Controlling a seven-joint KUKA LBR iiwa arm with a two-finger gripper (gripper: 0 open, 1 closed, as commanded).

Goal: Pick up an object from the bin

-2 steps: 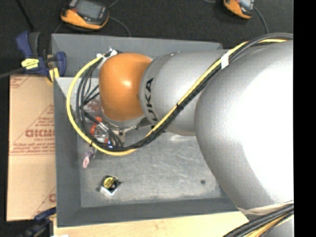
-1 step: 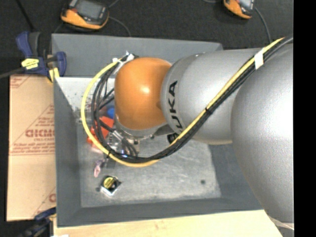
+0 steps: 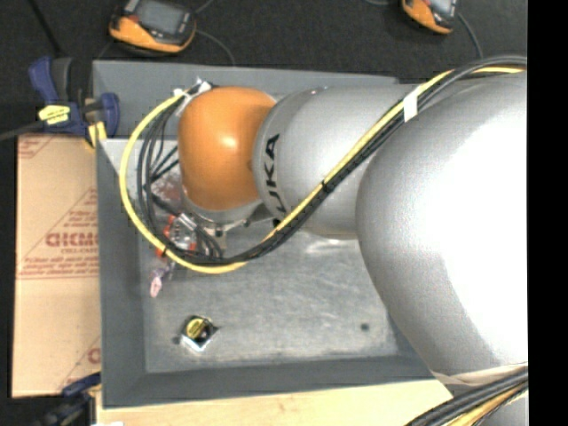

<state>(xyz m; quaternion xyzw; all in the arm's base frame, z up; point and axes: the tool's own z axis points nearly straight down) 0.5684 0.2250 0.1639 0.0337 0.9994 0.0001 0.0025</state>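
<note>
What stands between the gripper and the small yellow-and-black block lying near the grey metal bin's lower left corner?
Nothing visible. Bare bin floor separates the gripper from the small yellow-and-black block. A small pink scrap lies beside that path, nearer the left wall. What sits under the orange wrist cover is hidden.

You will find the silver arm with its orange wrist cover [image 3: 222, 145] reaching from the right over the far-left part of the grey metal bin [image 3: 293, 313], a small pink-and-white scrap [image 3: 158, 281] lying just in front of the wrist, and a small yellow-and-black block [image 3: 197, 331] nearer the front-left corner, apart from both.
</note>
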